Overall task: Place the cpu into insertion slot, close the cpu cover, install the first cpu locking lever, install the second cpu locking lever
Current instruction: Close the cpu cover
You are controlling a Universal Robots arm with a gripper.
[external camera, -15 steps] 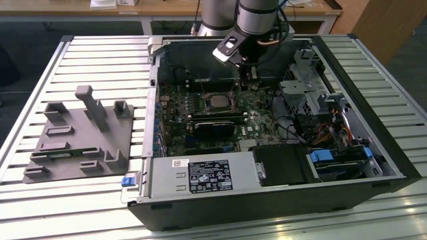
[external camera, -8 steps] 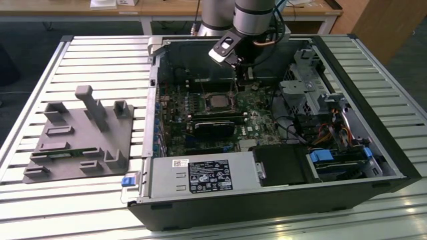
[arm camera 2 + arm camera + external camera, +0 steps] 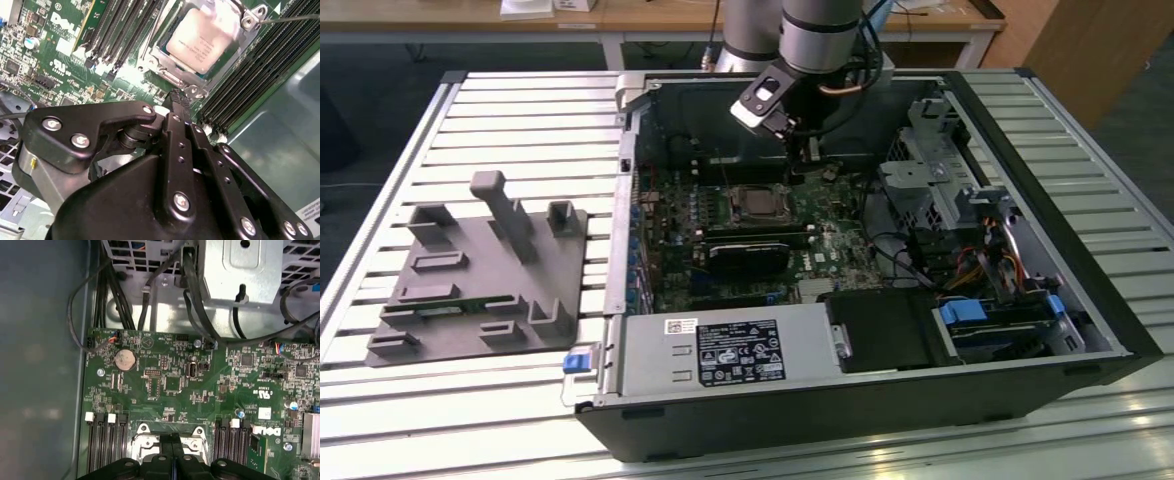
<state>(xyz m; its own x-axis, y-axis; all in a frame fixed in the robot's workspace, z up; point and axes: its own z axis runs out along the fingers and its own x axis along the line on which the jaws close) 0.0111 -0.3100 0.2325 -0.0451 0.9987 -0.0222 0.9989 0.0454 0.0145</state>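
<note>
Fingertips pinched together just beside the socket

My gripper (image 3: 179,98) is closed, holding nothing; the cpu (image 3: 200,40) sits in the insertion slot (image 3: 755,204), with the cpu cover (image 3: 159,57) framing it.

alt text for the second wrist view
The black gripper hangs close beside the cpu, which lies framed by the silvery cpu cover on a green circuit board, with long black memory slots on either side.

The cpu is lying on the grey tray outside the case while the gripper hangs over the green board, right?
No. The cpu sits in the insertion slot on the green board, as the second wrist view shows. The gripper does hang over that board.
</note>
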